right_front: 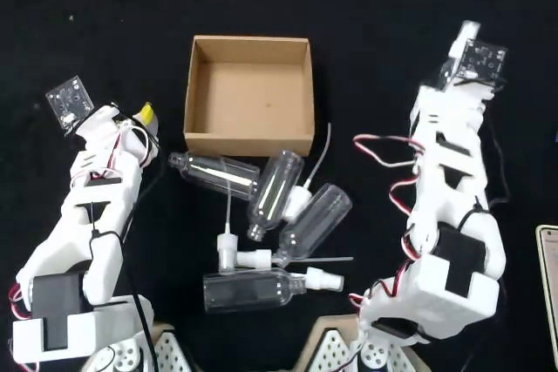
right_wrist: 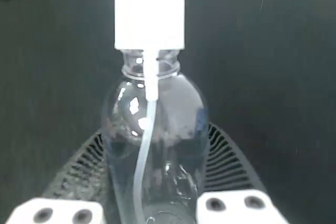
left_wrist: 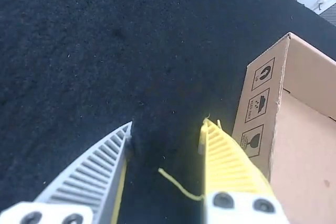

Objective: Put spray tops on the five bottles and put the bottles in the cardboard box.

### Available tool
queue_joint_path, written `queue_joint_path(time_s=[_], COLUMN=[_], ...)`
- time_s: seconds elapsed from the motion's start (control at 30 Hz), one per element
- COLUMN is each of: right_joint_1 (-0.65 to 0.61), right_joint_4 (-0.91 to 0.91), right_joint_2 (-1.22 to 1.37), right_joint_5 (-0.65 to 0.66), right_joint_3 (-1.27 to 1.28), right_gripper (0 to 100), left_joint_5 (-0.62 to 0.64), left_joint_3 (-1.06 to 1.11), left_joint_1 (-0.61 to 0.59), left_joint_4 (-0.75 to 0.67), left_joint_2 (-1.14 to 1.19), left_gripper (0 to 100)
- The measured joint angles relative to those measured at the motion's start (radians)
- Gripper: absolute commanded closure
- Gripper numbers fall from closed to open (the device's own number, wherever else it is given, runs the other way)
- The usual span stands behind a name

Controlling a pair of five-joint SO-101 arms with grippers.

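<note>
My right gripper [right_wrist: 155,145] is shut on a clear bottle [right_wrist: 152,129]; a white spray top [right_wrist: 149,17] sits on its neck and its tube hangs inside. In the high view this gripper [right_front: 462,48] is at the far right of the table, with the white top [right_front: 469,30] poking out. My left gripper [left_wrist: 168,127] is open over bare black cloth, just left of the cardboard box [left_wrist: 283,124]. The box [right_front: 251,132] stands open at the back centre. Several clear bottles lie in front of it, among them one [right_front: 214,173] near the box and one [right_front: 253,291] with a spray top [right_front: 321,280].
Three loose white spray tops [right_front: 228,248] [right_front: 259,259] lie among the bottles, and a thin tube [right_front: 319,156] lies beside the box's right corner. The table is covered in black cloth [right_front: 366,67]. A pale object [right_front: 549,276] sits at the right edge.
</note>
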Motion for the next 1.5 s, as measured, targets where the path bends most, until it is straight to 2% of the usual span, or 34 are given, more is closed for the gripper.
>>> queue_joint_path(time_s=[0.13, 0.33, 0.53, 1.13, 1.5], right_joint_1=[0.002, 0.081, 0.120, 0.121, 0.123], right_joint_4=[-0.238, -0.304, -0.482, -0.514, -0.701], right_joint_2=[0.094, 0.284, 0.330, 0.362, 0.468], right_joint_5=[-0.008, -0.008, -0.008, -0.008, -0.009], right_joint_3=[-0.005, -0.081, -0.075, -0.018, -0.012], right_gripper=[92.8, 92.8, 92.8, 92.7, 92.3], left_joint_5=[0.000, 0.000, 0.000, 0.000, 0.000], left_joint_3=[0.000, 0.000, 0.000, 0.000, 0.000], left_joint_1=[0.000, 0.000, 0.000, 0.000, 0.000], left_joint_4=[0.000, 0.000, 0.000, 0.000, 0.000], left_joint_2=[0.000, 0.000, 0.000, 0.000, 0.000], left_gripper=[82, 82, 82, 82, 82])
